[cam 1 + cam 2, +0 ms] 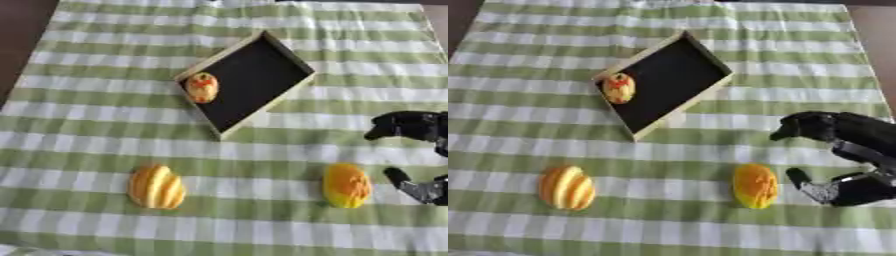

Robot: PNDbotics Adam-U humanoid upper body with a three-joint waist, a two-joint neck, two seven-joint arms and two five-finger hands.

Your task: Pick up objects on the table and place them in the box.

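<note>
Right eye view | green-striped cloth (667, 140) | box (667, 82) | right hand (842, 150) released, beside yellow-orange fruit (755, 185)

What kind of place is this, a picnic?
Probably a tabletop laid like a picnic for robot practice. A green checked cloth covers it, a shallow box already holds one food item, and a black robot hand reaches beside an orange bun.
</note>
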